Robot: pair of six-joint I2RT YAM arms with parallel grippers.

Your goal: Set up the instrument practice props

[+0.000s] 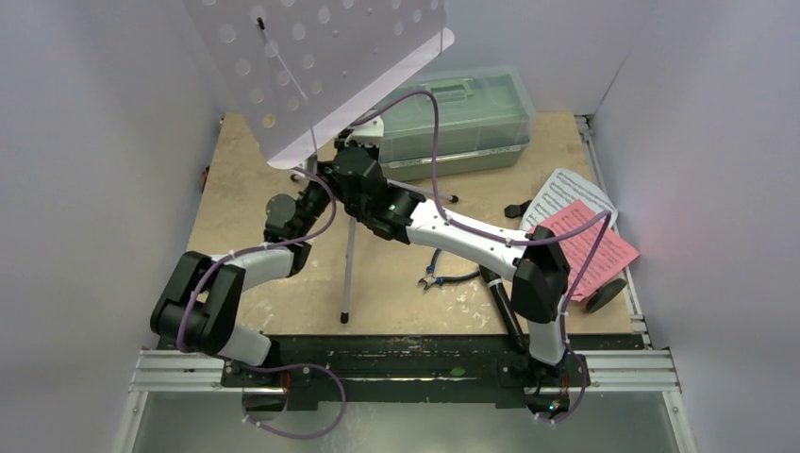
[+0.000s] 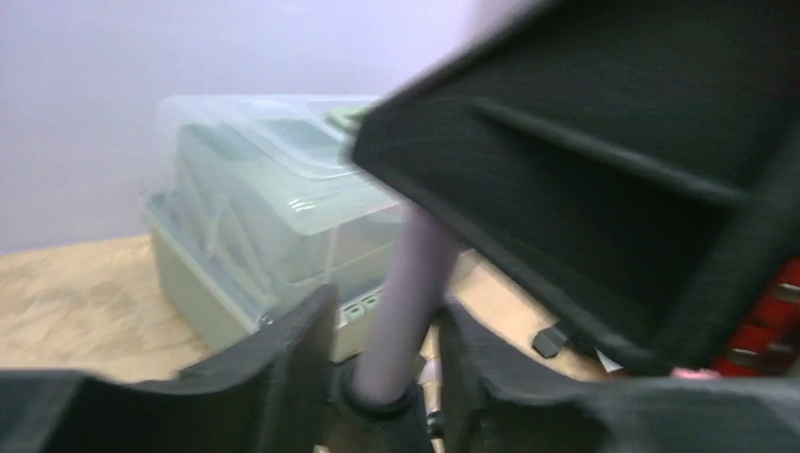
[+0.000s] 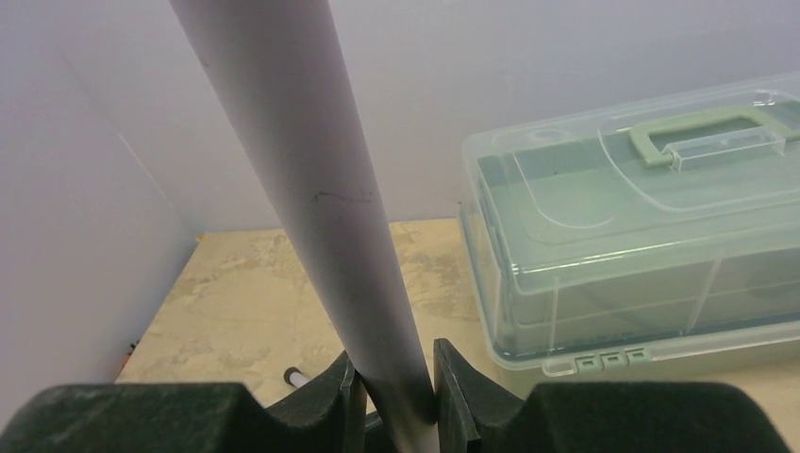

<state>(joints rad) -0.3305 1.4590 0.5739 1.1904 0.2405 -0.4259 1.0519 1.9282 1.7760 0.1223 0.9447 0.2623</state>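
Observation:
The pale lilac music stand stands upright at the table's back left, its perforated desk (image 1: 311, 66) tilted high and one tripod leg (image 1: 347, 274) running toward me. My right gripper (image 1: 338, 168) (image 3: 394, 363) is shut on the stand's pole (image 3: 321, 198). Just below it, my left gripper (image 1: 316, 193) (image 2: 387, 311) is open around the same pole (image 2: 410, 283) above its black collar (image 2: 382, 404), with a gap at the left finger. A pink sheet (image 1: 590, 247) lies on a white sheet (image 1: 566, 193) at the right, beside the black stand's round base (image 1: 604, 294).
A translucent green lidded toolbox (image 1: 462, 118) (image 2: 255, 208) (image 3: 641, 226) sits at the back, close behind the stand. Blue-handled pliers (image 1: 439, 276) lie mid-table under my right arm. White walls close in on the left, right and back.

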